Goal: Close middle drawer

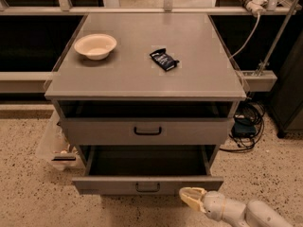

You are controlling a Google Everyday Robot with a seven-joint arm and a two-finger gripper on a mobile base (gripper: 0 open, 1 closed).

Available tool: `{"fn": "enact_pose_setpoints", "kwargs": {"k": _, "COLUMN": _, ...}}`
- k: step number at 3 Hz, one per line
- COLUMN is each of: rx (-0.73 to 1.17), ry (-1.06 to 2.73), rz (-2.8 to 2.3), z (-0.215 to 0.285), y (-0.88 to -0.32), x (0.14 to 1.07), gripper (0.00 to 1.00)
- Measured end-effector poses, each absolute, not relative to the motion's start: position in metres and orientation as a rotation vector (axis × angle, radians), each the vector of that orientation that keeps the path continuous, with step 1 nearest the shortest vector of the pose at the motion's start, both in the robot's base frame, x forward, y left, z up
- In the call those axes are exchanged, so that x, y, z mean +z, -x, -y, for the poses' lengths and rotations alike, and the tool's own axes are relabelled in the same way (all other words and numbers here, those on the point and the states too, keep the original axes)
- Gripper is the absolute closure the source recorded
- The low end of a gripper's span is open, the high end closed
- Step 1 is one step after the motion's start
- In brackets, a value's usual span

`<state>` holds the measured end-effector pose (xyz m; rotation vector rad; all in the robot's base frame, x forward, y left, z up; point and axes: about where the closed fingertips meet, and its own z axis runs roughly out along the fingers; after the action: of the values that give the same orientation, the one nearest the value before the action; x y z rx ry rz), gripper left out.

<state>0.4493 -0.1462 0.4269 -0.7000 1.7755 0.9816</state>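
Observation:
The middle drawer [147,186] is the low grey front with a small black bar handle. It stands pulled out from the cabinet, and its dark, empty inside [147,161] shows. My gripper [191,197], cream-tipped on a white arm, comes in from the lower right. It sits right at the lower right part of the drawer's front panel and looks to be touching it. Above, a taller grey drawer front [147,131] with its own black handle stands a little out from the cabinet.
On the grey cabinet top [142,79] lie a white bowl [95,45] and a black packet [164,59]. A clear plastic bin [54,148] stands on the speckled floor at the left. Cables and a black box [244,126] lie at the right.

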Motion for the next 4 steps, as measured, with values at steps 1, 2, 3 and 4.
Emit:
{"fn": "enact_pose_setpoints", "kwargs": {"k": 1, "rx": 0.774, "ry": 0.649, "rz": -1.783, "z": 0.163, "y": -0.464, "x": 0.421, "gripper": 1.00}}
{"fn": "enact_pose_setpoints", "kwargs": {"k": 2, "rx": 0.589, "ry": 0.557, "rz": -1.793, "z": 0.187, "y": -0.494, "x": 0.413, "gripper": 1.00}}
{"fn": "enact_pose_setpoints", "kwargs": {"k": 3, "rx": 0.493, "ry": 0.494, "rz": -1.784, "z": 0.202, "y": -0.519, "x": 0.411, "gripper": 1.00}}
{"fn": "enact_pose_setpoints", "kwargs": {"k": 4, "rx": 0.446, "ry": 0.447, "rz": -1.760, "z": 0.208, "y": -0.546, "x": 0.410, "gripper": 1.00}}
